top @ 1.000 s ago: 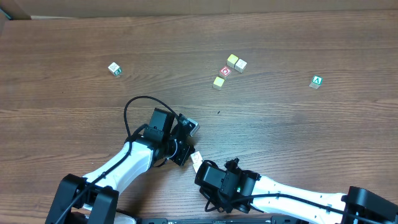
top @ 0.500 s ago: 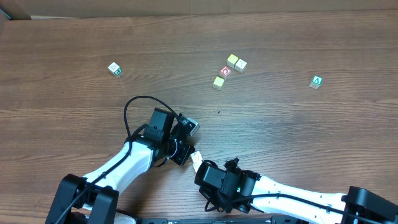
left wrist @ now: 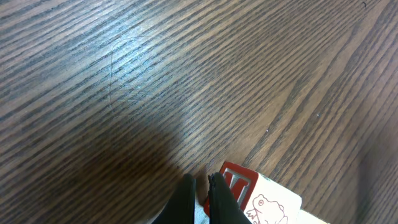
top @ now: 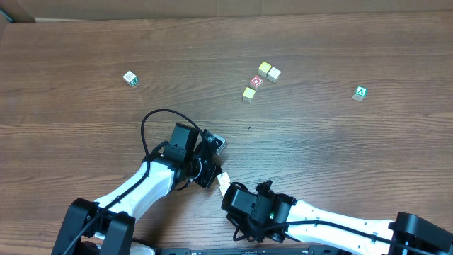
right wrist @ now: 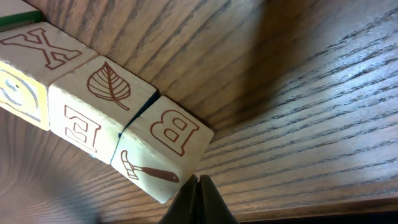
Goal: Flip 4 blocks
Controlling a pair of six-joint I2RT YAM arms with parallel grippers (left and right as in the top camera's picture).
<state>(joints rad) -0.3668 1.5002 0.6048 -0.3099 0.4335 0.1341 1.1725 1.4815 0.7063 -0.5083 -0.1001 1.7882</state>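
I'm running both tools clenched on nothing, left gripper [left wrist: 200, 184] sitting just beside a red-framed block [left wrist: 239, 180], right gripper [right wrist: 198, 182] sitting at the B block [right wrist: 165, 146] corner, probably for tipping, not grasping; loose cream blocks [top: 274, 74] lying well up-table.

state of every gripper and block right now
left gripper: shut, empty
right gripper: shut, empty, tips beside the B block
B block: end of a touching row with the leaf block and X block
animal-picture block: lying beside the left gripper's tips
paired cubes: side by side, resting free
yellowish cube: resting free
green-marked cube: alone, resting free
red-faced cube: red face up
green A cube: A up
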